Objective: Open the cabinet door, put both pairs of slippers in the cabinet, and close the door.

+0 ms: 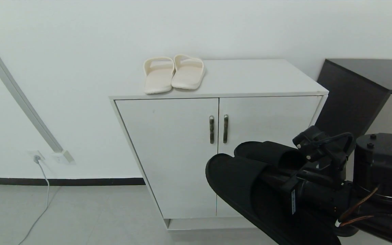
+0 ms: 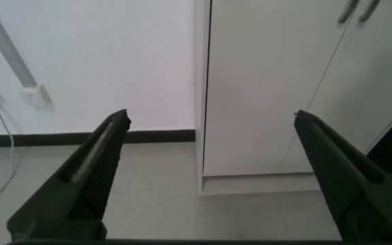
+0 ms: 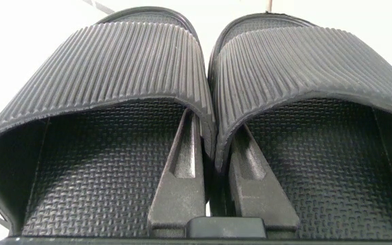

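The cabinet (image 1: pixel 250 76) stands shut. The black slippers (image 1: pixel 243 177) hang low before its right door (image 1: pixel 267 115); the handles (image 1: pixel 211 129) and left door (image 1: pixel 168 153) are clear. A dark table (image 1: pixel 352 98) crowds the right side.

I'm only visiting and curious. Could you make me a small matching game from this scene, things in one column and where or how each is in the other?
Things:
1. pale cream rubber slippers
2. black ribbed rubber slippers
3. white cabinet doors with metal handles
4. left claw

States:
A. both shut
B. open, holding nothing
C. lying on top of the cabinet
D. clamped by the right claw

Pairs: 1-C, 2-D, 3-A, 4-B.
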Controlling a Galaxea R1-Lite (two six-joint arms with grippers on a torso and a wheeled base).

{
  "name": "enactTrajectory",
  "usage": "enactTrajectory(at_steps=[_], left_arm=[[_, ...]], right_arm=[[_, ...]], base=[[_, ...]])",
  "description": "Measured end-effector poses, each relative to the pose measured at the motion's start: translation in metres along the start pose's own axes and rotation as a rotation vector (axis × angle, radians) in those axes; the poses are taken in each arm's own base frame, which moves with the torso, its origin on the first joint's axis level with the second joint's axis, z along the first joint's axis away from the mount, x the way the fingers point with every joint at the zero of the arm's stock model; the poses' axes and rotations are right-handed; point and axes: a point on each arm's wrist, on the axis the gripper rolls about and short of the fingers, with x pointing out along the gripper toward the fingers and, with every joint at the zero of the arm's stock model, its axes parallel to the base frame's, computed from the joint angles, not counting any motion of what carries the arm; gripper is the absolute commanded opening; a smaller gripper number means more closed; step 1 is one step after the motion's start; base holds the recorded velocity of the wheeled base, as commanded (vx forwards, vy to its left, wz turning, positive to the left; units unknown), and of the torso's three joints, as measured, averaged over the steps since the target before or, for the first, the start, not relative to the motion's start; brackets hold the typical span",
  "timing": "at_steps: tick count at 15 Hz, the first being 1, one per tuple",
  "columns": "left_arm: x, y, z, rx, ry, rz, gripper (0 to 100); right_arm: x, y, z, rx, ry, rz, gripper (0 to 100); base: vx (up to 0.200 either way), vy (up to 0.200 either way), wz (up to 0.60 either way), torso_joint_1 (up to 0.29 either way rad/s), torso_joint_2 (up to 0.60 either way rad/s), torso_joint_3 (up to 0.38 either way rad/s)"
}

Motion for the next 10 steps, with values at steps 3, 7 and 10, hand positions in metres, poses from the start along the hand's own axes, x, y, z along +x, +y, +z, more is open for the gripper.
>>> enactTrajectory(at_steps=[3, 7, 10], left_arm=[[0.0, 0.0, 0.0, 0.0, 0.0, 0.001, 100], [0.0, 0.0, 0.0, 0.0, 0.0, 0.0, 100], [0.0, 0.0, 0.0, 0.003, 0.0, -0.001, 100]], right_arm=[[0.0008, 0.0, -0.0011, 0.0, 0.005, 0.001, 0], [0.0015, 0.0, -0.0026, 0.0, 0.012, 0.001, 0], [0.0007, -0.0002, -0.0052, -0.001, 0.02, 0.001, 0]], base=[[0.0, 0.0, 0.0, -0.142, 0.48, 0.328], [0.0, 0.0, 0.0, -0.119, 0.46, 0.34], [0.0, 0.0, 0.0, -0.08, 0.45, 0.372]])
